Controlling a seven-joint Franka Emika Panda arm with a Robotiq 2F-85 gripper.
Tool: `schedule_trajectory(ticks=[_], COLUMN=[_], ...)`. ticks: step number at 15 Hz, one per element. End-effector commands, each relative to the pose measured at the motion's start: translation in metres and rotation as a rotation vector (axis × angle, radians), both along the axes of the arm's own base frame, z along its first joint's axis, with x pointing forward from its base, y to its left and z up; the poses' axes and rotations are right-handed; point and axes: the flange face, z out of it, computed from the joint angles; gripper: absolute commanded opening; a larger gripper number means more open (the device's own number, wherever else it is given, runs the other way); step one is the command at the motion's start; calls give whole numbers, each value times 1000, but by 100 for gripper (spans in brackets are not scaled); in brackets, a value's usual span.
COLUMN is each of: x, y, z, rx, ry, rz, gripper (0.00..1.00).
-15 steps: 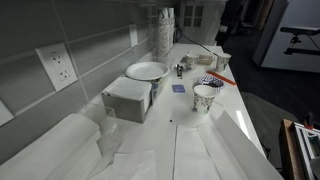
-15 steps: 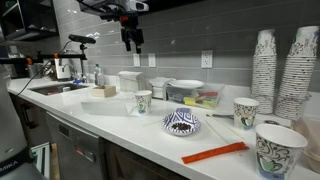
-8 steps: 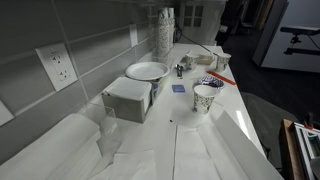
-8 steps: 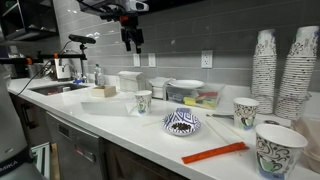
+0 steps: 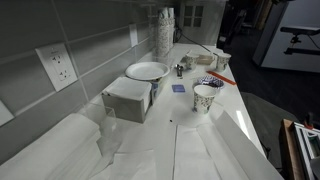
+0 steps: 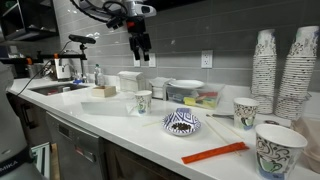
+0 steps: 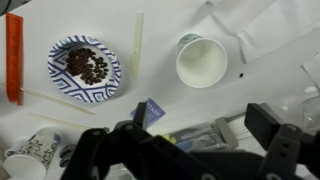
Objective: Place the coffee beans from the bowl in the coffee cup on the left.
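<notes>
While the arm hangs high above the counter point(image 6: 150, 130), the gripper point(image 6: 141, 52) stands with its jaws spread wide and grips nothing. The wrist view shows its fingers point(image 7: 95, 160) well apart. In that view the bowl point(image 7: 85, 68) sits at 10 o'clock, with the coffee beans point(image 7: 88, 65) heaped at its centre. The coffee cup point(image 7: 201, 62) stands upright at 3 o'clock of the bowl, apart from it. An orange strip point(image 7: 13, 55) lies at 9 o'clock of the bowl.
</notes>
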Motion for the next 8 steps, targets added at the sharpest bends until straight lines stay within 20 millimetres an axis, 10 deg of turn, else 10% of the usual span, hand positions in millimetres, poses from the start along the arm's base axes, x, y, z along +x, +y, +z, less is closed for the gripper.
schedule_trajectory(ticks=[1, 8], x=[8, 23], y=[-30, -95], z=[-35, -106], rx=[-51, -102], ry=[-10, 15], rz=[-76, -154], gripper=[100, 100])
